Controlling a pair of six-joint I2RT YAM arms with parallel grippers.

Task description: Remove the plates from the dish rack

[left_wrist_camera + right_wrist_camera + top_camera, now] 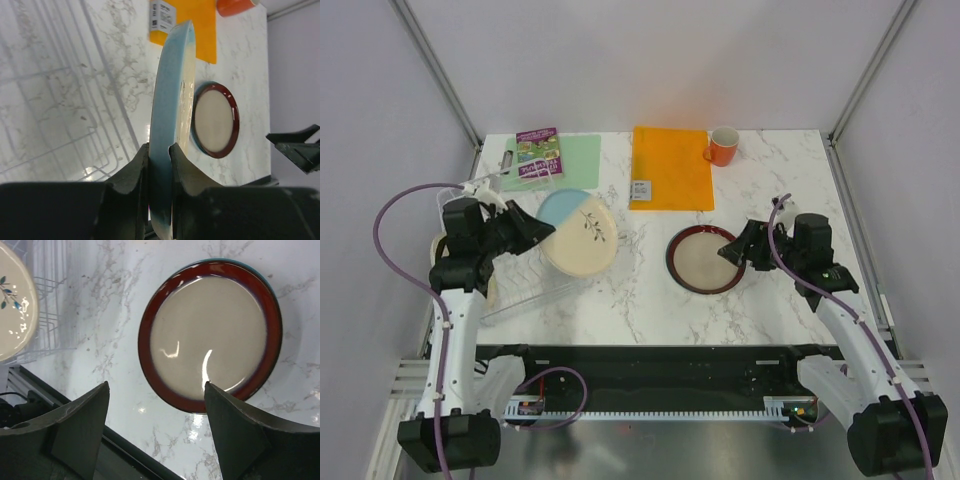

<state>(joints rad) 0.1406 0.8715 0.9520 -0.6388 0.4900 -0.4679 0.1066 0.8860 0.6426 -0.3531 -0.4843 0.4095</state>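
The left gripper (532, 228) is nearly closed, clamping the rim of a plate. In the left wrist view the left gripper (159, 170) sits at the bottom centre. Its two dark fingers (132, 175) press on either side of the plate's edge, which rises edge-on up the middle of the frame. That edge is blue on its left face and cream on its right.

In the top view the same cream plate with the sprig (585, 240) is tilted at centre left, with a blue patch at its upper left. That blue belongs to the held plate. The dish rack (535, 298) of thin white wire lies just below and left of the plate, under the left arm. In the left wrist view its wires (60, 100) fill the left half.

The right gripper (728, 252) stands wide open and holds nothing. In the right wrist view the right gripper (156, 385) hangs over the red-rimmed plate (210, 335), its fingers (80, 425) apart at the bottom corners. A thin teal edge shows along that plate's upper right.

The red-rimmed plate (705, 258) lies flat on the marble bench (620, 300), right of centre. An orange mat (670, 165) and an orange mug (723, 146) sit in the upper middle. A green mat (575, 160) with a booklet (538, 152) on it sits at upper left.
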